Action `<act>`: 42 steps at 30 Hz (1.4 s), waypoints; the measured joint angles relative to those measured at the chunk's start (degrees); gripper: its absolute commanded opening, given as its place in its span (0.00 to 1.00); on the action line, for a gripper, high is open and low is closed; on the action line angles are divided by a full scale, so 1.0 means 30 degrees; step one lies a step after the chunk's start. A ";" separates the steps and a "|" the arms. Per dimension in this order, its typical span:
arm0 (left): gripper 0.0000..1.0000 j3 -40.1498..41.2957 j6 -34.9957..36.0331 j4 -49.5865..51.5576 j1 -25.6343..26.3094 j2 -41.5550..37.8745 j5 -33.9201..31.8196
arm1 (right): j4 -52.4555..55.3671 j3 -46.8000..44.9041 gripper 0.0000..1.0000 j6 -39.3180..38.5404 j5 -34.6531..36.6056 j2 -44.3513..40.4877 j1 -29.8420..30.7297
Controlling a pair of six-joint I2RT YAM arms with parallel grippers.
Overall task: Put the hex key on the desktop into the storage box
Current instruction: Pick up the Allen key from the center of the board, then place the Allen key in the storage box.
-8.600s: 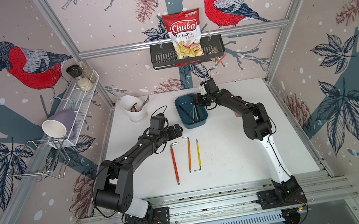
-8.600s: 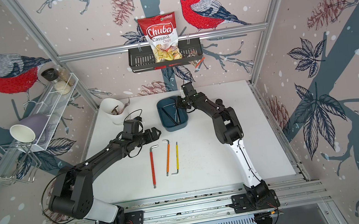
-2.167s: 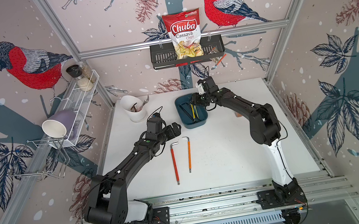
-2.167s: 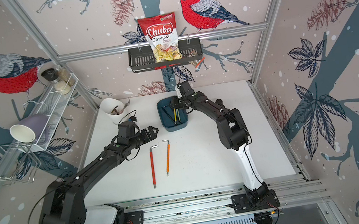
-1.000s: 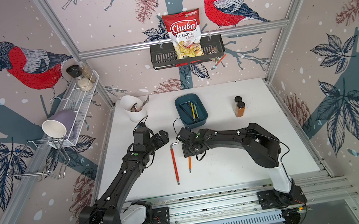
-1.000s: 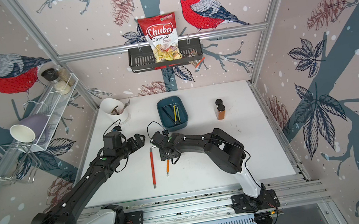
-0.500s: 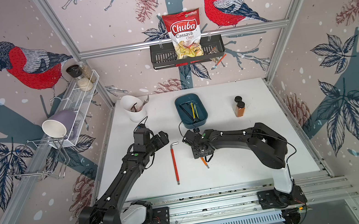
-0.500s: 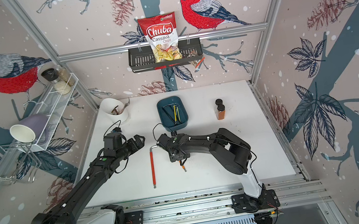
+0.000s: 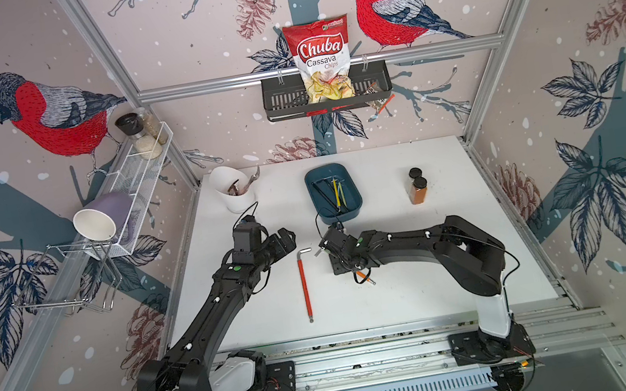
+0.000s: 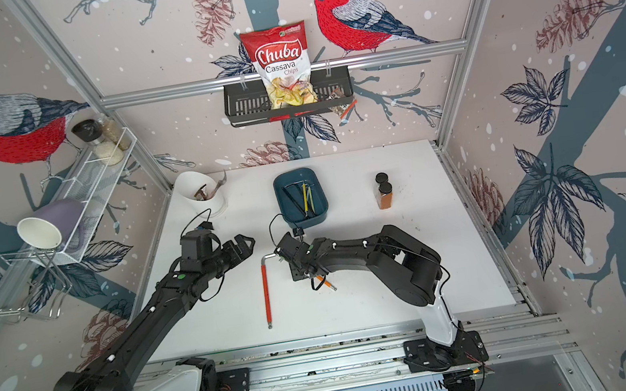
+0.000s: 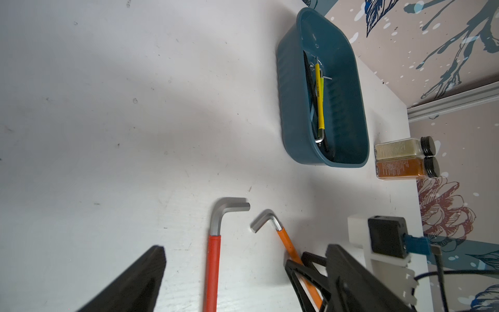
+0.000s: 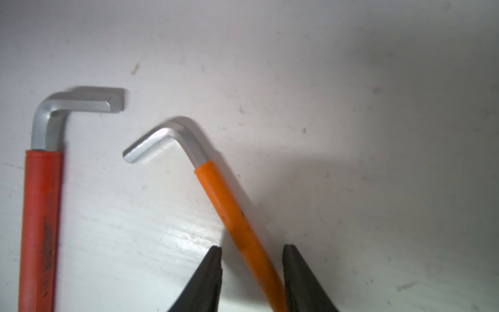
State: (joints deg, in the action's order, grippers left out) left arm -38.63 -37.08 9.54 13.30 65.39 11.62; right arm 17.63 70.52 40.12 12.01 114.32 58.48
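1. Wallpaper (image 9: 194,33) of red-breasted birds and pinecones is covering every wall.
2. Aluminium rails (image 9: 202,85) are framing the corners.
3. A black wall basket (image 9: 280,100) is hanging at the back, and a white wire shelf (image 9: 132,177) is running along the side.
4. The white counter (image 9: 403,305) is sitting evenly lit and faintly scuffed.

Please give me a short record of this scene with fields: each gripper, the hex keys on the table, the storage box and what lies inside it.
right gripper: open, jaws on both sides of the orange hex key, not clamped yet
left gripper: open, empty, near the bent end of the red hex key
red hex key: flat on the table, untouched
storage box: holds a yellow hex key and some dark ones
outside the box: two keys
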 measured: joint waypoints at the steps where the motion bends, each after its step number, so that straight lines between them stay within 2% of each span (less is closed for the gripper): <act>1: 0.96 0.0000 0.0007 0.0007 0.0066 0.0015 0.0036 | -0.0466 -0.0131 0.21 -0.0138 0.0102 0.0029 0.0000; 5: 0.96 -0.0007 -0.0087 0.0000 0.0255 0.0080 -0.0066 | -0.2390 -0.1275 0.01 -0.0321 0.0619 -0.0415 0.0131; 9: 0.96 -0.0095 -0.0452 -0.0146 0.0699 0.0146 -0.0444 | -0.3694 -0.2849 0.00 -0.0270 0.0051 -0.1690 0.0073; 13: 0.96 -0.0270 -0.1056 -0.0597 0.1610 0.0568 -0.0954 | -0.2404 -0.3854 0.00 -0.0350 -0.1311 -0.3359 -0.0597; 20: 0.96 -0.1377 -0.1508 -0.0940 0.3155 0.1902 -0.1559 | -0.2302 -0.4648 0.00 -0.1071 -0.3453 -0.7504 -0.3402; 25: 0.96 -0.1851 -0.1494 -0.1392 0.3468 0.1894 -0.1872 | -0.2433 -0.3912 0.00 -0.1938 -0.5268 -0.8699 -0.5442; 32: 0.96 -0.0925 0.0029 -0.4386 0.3752 0.0772 0.0255 | -0.2433 -0.0546 0.00 -0.2892 -0.7162 -0.7147 -0.7686; 42: 0.96 -0.1734 0.1370 -0.3592 0.3665 0.0787 -0.1712 | -0.1617 0.7584 0.00 -0.3388 -0.9020 -0.0678 -0.9041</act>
State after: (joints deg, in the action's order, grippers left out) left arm -43.83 -32.97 -1.23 24.29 67.75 6.48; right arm 12.78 93.27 29.95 -15.05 112.29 31.35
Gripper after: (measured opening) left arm 0.964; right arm 0.127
